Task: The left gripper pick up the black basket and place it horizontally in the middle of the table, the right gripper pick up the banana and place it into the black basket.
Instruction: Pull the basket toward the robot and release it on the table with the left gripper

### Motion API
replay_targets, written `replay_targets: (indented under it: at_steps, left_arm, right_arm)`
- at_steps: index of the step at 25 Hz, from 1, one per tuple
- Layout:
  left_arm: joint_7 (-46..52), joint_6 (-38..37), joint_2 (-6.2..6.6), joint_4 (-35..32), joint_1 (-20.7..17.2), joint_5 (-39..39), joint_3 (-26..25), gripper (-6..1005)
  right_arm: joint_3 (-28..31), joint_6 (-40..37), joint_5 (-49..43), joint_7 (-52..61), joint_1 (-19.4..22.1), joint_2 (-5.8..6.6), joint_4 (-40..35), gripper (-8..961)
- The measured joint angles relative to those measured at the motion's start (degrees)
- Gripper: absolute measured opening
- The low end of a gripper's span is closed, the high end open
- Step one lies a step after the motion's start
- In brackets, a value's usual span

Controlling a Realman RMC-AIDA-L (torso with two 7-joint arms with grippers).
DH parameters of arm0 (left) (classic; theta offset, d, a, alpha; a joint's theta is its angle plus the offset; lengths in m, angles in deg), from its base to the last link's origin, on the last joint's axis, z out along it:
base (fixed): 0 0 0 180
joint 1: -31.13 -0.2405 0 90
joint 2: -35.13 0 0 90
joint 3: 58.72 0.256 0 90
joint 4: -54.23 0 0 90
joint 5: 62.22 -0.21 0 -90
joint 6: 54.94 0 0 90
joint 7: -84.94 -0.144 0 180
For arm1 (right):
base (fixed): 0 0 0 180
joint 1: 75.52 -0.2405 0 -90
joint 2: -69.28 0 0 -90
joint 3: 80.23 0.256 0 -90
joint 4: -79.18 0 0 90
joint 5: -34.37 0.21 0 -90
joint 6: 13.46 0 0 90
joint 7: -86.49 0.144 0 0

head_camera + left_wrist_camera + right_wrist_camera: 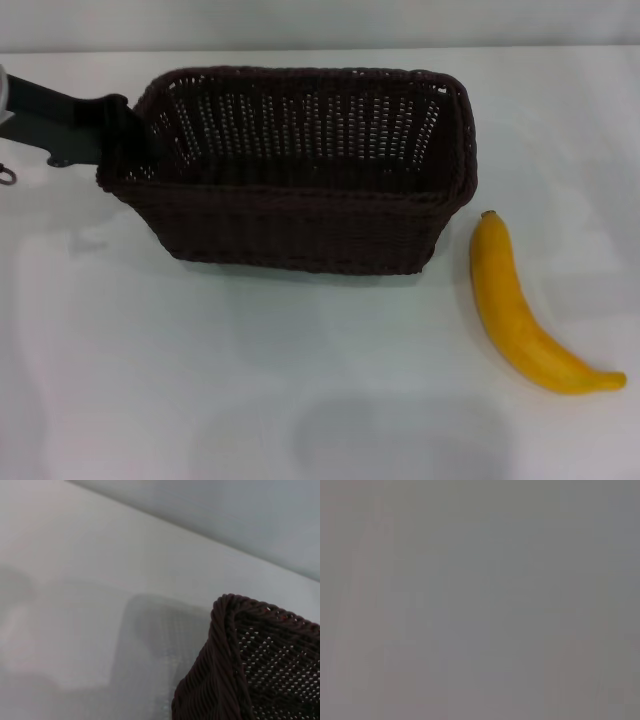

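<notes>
The black basket (300, 190) is in the middle of the table (200, 380), long side across the head view, opening up. My left gripper (120, 135) reaches in from the left edge and its fingers are closed on the basket's left end wall at the rim. The left wrist view shows one braided corner of the basket (250, 665) with its shadow on the table beside it. I cannot tell whether the basket rests on the table or hangs just above it. The banana (515, 310) lies on the table right of the basket, stem tip toward the basket, apart from it. My right gripper is out of view.
The table's far edge meets a grey wall behind the basket. The right wrist view shows only a flat grey surface. White tabletop lies in front of the basket and around the banana.
</notes>
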Motion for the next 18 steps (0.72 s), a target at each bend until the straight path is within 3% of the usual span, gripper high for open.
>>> replay_targets:
  at_steps: [5,18]
  left_arm:
    - [1.29,0.03,-0.99,0.41,1.28,-3.32,0.58,169]
    - [2.35,0.17,-1.06,6.79,4.45,-4.28,1.44,180]
  right_arm:
    - [0.0,0.11,-0.15,-0.11,0.39,-0.12,0.03,841]
    - [-0.22,3.69,-0.17,0.07,2.47,-0.86,-0.09,842]
